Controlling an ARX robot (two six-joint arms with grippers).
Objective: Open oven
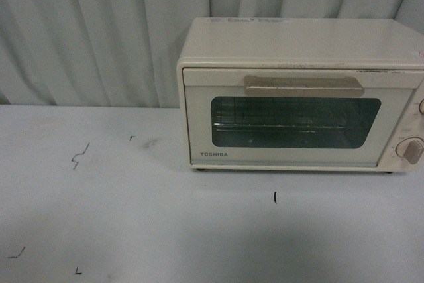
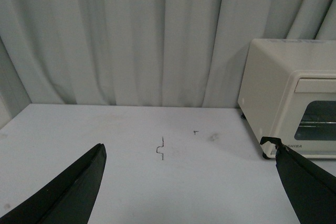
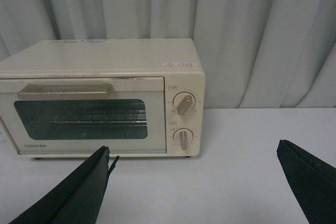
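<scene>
Pale pleated curtain [image 1: 86, 31] closed off the back. A white table [image 1: 132, 217] ran in front of it, with a few small black marks [image 1: 79, 157] on it. Neither arm showed in the front view.

Right gripper [image 3: 193, 148]: jaws spread wide, nothing between them, hanging low over the table. The oven [image 1: 298, 97] stood straight ahead of it, well apart, front face turned toward it. Both knobs [image 3: 183, 103] lay ahead and close to its centre line; the handle [image 1: 303, 85] lay ahead and off to the side nearer the other arm.

Left gripper [image 2: 189, 148]: also wide open and empty, over bare table. From it the oven sat ahead and off toward the right arm's side, with only the near corner and part of the door [image 1: 285, 120] in view.

The door was fully shut, flush with the frame, and the rack [image 3: 89, 116] showed through the glass. The handle ran along the door's top edge, so the hinge was probably at the bottom and the door would swing down toward the robot. The oven stood back near the curtain, which left clear table in front for that swing.

Task not begun, and nothing was touching the oven. The right gripper looked better placed for it, and its wide jaws suited closing over the bar. It would need to rise, shift across and hook the handle from above. Pulling too flat could drag the light oven forward.
</scene>
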